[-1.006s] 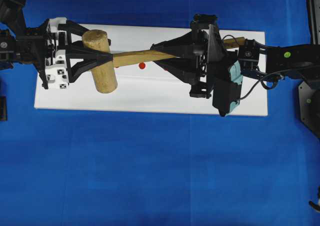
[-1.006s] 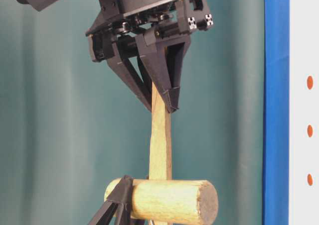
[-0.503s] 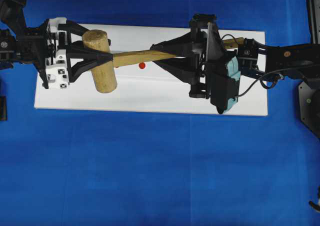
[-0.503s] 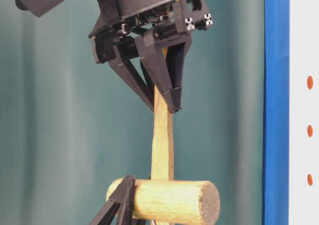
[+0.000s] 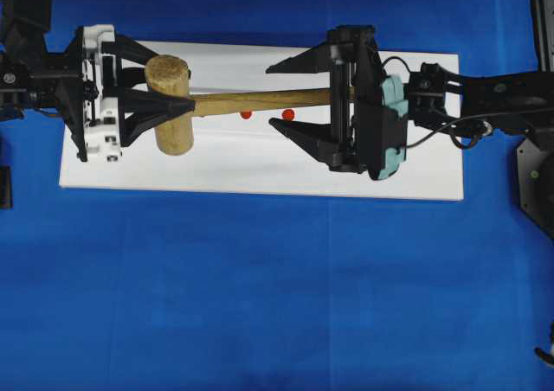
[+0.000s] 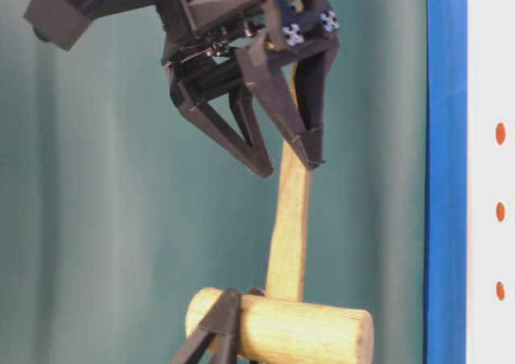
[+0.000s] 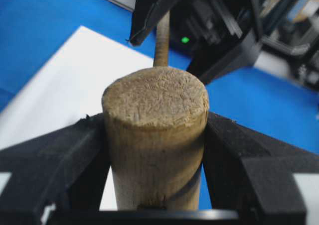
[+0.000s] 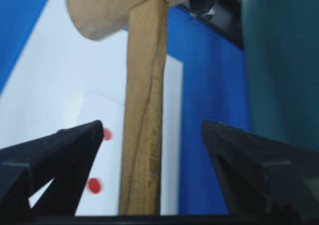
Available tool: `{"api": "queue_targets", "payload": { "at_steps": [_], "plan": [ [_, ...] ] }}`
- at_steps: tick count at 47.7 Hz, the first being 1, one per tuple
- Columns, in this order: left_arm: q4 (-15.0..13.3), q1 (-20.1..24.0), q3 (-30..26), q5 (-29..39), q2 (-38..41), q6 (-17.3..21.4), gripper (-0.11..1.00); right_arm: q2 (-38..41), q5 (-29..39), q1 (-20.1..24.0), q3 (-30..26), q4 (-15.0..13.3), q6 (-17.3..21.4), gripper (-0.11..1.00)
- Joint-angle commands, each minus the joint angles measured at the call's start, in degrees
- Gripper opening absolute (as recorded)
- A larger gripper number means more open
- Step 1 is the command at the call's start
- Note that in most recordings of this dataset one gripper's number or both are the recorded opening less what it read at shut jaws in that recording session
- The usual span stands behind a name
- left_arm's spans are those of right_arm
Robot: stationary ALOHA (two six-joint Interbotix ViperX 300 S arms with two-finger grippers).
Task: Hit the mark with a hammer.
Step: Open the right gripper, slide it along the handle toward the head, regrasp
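While the left gripper [image 5: 177,107] clamps the thick head of the hammer [image 5: 169,105], the right gripper [image 5: 281,94] stands wide open astride the handle, touching nothing. Stiff, light wood, head-heavy by judgement; best taken far along the flat handle. Below lie the white board [image 5: 251,170] and red marks [image 5: 288,114], partly shaded by the handle.

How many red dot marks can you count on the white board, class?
2 in the overhead view: red dot marks and, just below the wooden hammer handle. The handle may hide more.
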Motion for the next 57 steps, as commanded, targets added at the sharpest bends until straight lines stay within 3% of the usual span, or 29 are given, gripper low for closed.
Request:
{"api": "queue_targets", "payload": {
  "at_steps": [1,7,19,35,50,54,57],
  "plan": [
    [0.2,0.1,-0.9,0.8,-0.6,5.4,0.47,-2.0,2.6,0.3,-2.2,1.3,1.4,0.95],
    [0.2,-0.2,-1.0,1.4,-0.6,12.3,0.47,-1.8,5.9,0.4,-3.2,2.1,4.8,0.95],
    [0.2,-0.3,-0.8,1.4,-1.0,17.6,0.47,-1.4,7.0,0.3,-3.4,2.3,11.1,0.95],
    [0.2,-1.1,-0.8,1.2,-1.9,18.6,0.47,3.5,4.2,-0.9,-3.1,2.4,14.2,0.95],
    [0.2,-1.6,-0.5,1.5,-2.6,18.7,0.47,4.3,3.6,-1.1,-3.2,2.4,14.4,0.93],
    [0.2,-1.6,-0.5,1.5,-2.5,18.7,0.47,4.3,3.9,-1.1,-3.2,2.4,14.4,0.87],
    [0.2,-1.6,-0.5,1.5,-2.5,18.6,0.47,4.3,4.0,-1.1,-3.2,2.4,14.4,0.72]
  ]
}}
